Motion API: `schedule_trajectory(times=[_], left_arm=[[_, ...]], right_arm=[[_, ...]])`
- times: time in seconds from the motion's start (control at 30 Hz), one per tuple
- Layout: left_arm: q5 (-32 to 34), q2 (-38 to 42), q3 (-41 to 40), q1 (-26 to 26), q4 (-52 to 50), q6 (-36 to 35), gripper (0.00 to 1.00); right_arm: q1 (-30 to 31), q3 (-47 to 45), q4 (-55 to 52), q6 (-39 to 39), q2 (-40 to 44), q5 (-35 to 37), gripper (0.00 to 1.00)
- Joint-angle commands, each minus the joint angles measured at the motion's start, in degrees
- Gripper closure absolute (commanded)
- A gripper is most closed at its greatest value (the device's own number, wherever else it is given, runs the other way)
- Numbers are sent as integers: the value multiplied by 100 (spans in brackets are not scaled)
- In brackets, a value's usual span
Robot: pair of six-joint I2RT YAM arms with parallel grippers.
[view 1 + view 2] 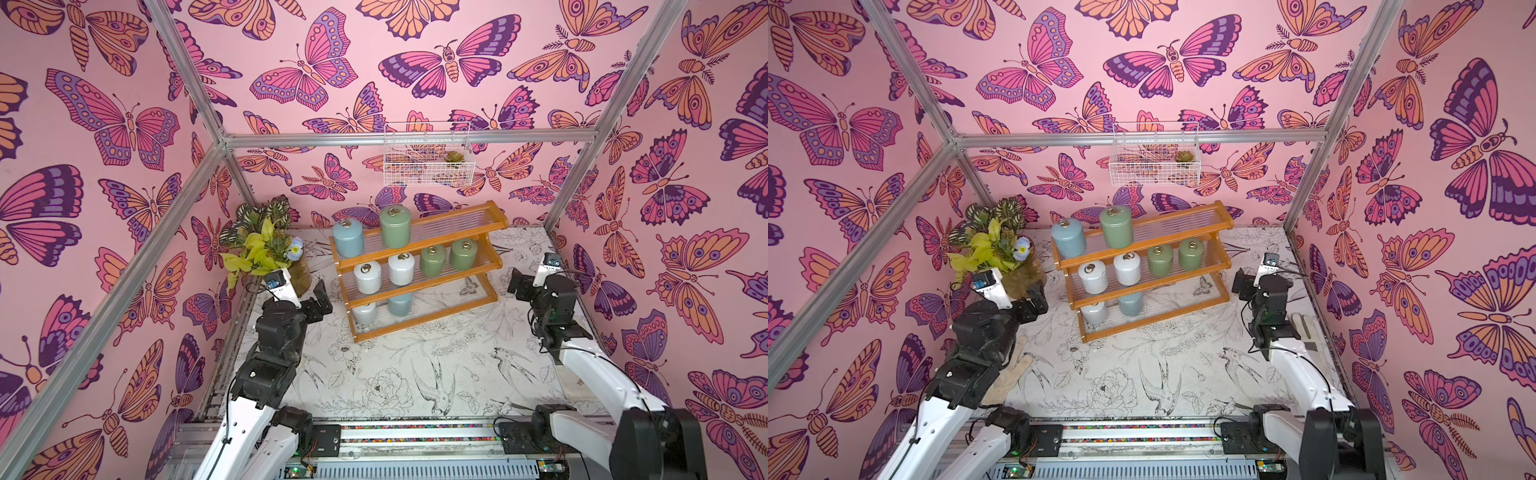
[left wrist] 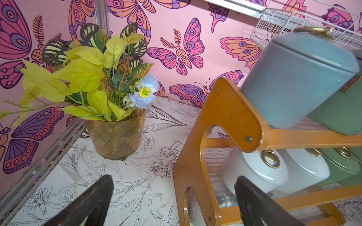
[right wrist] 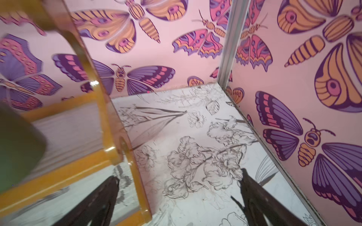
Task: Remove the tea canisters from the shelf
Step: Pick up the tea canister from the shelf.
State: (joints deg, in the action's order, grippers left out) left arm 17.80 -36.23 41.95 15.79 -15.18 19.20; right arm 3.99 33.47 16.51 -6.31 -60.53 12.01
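Observation:
The orange-framed shelf (image 1: 428,318) (image 1: 1154,320) stands at the back of the table with several tea canisters on it. A light blue one (image 1: 347,237) and a green one (image 1: 395,226) are on the top tier. Two white (image 1: 367,277) and two green (image 1: 463,253) are on the middle tier. A white (image 1: 365,312) and a blue (image 1: 400,304) are on the bottom tier. My left gripper (image 1: 322,299) (image 2: 174,179) hangs open and empty just off the shelf's left end panel (image 2: 195,156). My right gripper (image 1: 517,286) (image 3: 179,174) is open and empty beside the right end.
A glass vase of leaves and flowers (image 1: 266,249) (image 2: 115,135) stands behind my left gripper near the back left corner. A white wire basket (image 1: 428,153) hangs on the back wall above the shelf. Side walls and metal posts (image 3: 229,45) close in both sides.

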Motion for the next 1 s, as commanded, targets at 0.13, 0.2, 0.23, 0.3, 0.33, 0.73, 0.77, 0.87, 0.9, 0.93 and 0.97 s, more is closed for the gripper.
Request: schedule_trajectory(times=[0.13, 0.2, 0.23, 0.3, 0.33, 0.73, 0.77, 0.87, 0.9, 0.93, 0.97], left_arm=[[-431, -366, 705, 43, -514, 401, 0], [-512, -434, 776, 55, -556, 605, 0], [-528, -455, 801, 69, -561, 734, 0], [-536, -495, 806, 76, -543, 993, 0], [-572, -526, 806, 76, -539, 1087, 0], [-1540, -706, 1309, 107, -896, 383, 0], [-1604, -636, 1330, 100, -935, 395, 0], [-1806, -374, 1285, 108, -978, 475, 0], [-1860, -303, 1265, 103, -1008, 494, 0], [-1892, -251, 1254, 101, -1050, 519, 0], [-1916, -226, 1258, 105, -1091, 529, 0]], right_arm=[[901, 850, -1600, -570, 758, 42, 1], [986, 1441, -2283, -704, 632, -131, 1], [1076, 1739, -2505, -674, 540, -230, 1], [1323, 2184, -2711, -488, 367, -313, 0], [1478, 2362, -2749, -427, 291, -314, 0], [2761, 4121, -2734, -28, -1018, -818, 1], [2816, 4293, -2723, -45, -1153, -881, 1], [2943, 4930, -2680, -20, -1615, -1184, 1], [2954, 5168, -2685, -21, -1772, -1306, 1], [2966, 5378, -2699, -26, -1930, -1436, 1], [2976, 5583, -2732, -37, -2062, -1541, 1]])
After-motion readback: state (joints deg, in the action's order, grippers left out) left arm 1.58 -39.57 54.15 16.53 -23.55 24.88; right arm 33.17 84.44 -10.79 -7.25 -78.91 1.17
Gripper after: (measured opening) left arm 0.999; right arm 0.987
